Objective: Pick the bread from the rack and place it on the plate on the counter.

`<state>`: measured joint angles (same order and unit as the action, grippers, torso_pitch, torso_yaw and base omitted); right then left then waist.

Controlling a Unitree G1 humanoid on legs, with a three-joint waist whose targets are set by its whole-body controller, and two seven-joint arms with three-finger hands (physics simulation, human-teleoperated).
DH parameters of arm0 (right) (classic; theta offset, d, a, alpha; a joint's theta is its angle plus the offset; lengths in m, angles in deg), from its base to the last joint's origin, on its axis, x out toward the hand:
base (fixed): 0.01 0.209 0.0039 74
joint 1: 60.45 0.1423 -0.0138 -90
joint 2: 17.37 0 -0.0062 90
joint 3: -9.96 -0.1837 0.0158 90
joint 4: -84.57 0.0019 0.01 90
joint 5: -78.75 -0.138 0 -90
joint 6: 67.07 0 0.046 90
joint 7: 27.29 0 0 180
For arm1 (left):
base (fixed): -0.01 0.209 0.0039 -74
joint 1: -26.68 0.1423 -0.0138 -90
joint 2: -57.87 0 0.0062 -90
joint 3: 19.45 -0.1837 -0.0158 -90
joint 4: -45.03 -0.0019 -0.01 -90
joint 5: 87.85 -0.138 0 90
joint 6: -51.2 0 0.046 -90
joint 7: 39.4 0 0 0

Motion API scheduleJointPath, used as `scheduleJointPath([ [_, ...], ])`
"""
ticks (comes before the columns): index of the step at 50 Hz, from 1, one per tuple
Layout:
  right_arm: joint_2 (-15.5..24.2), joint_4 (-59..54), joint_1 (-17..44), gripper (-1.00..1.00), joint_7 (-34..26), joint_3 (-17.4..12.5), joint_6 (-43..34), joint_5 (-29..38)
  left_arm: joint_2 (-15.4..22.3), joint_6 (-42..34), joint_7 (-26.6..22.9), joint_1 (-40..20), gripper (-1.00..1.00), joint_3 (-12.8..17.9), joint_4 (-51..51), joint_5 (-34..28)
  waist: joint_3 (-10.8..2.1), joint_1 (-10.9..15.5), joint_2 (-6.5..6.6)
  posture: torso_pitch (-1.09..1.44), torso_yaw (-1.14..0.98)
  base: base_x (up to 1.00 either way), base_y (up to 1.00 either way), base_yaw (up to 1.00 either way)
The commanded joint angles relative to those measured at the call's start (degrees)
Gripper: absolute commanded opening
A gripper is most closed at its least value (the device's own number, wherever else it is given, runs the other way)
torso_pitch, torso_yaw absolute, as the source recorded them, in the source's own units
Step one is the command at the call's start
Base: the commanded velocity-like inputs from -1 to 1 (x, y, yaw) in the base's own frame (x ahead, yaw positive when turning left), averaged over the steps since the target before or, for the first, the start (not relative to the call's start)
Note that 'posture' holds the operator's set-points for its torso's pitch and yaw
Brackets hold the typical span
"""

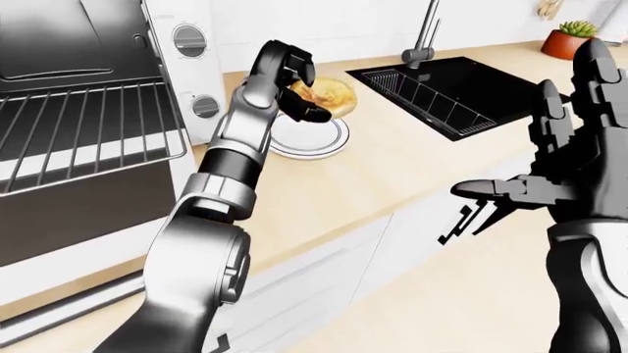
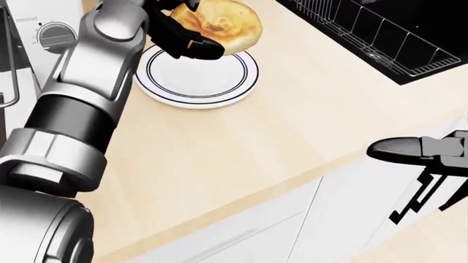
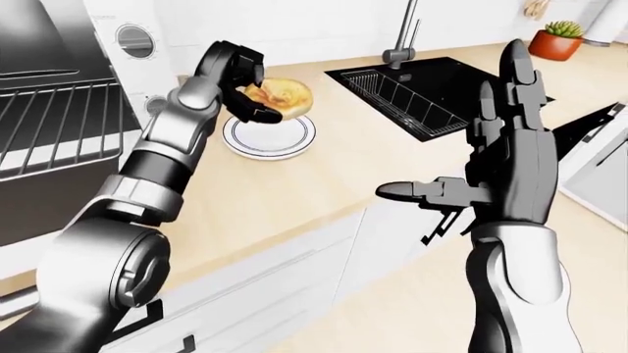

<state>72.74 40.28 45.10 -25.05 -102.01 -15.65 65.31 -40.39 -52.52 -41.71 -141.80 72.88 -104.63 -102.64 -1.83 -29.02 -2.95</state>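
A round golden bread (image 2: 223,24) hangs just above the top edge of the white plate (image 2: 196,78) with dark rim rings on the wooden counter (image 2: 241,148). My left hand (image 2: 191,39) is shut on the bread, its black fingers wrapped round the bread's left side; the same hand (image 3: 250,99) and bread (image 3: 283,94) show in the right-eye view over the plate (image 3: 270,137). My right hand (image 3: 491,173) is open with fingers spread, held off the counter at the right, with nothing in it.
An oven (image 1: 68,110) with its wire rack (image 1: 83,121) and knobs stands at the left. A black sink (image 1: 461,88) with a dish rack and a tap lies right of the plate. A potted plant (image 1: 571,38) sits at top right. White cabinet fronts (image 1: 324,272) run below the counter.
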Motion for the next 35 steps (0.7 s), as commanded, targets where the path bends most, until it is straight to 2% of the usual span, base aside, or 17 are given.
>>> scheduleJointPath([
  [1,0.7,1.4,1.2,1.00,0.2,-0.5,1.5,0.2,0.5,2.0,0.6,-2.5,-1.00,0.2,2.3,0.1,-1.45,-0.1,0.01,0.00,-0.44,0.00,0.00,0.00],
  [35,0.0,1.6,0.3,1.00,-0.4,-0.2,1.8,1.3,0.6,5.6,2.0,1.3,-1.00,0.5,-2.5,-0.1,-1.75,-0.5,0.33,0.00,-0.44,0.00,0.00,0.00],
])
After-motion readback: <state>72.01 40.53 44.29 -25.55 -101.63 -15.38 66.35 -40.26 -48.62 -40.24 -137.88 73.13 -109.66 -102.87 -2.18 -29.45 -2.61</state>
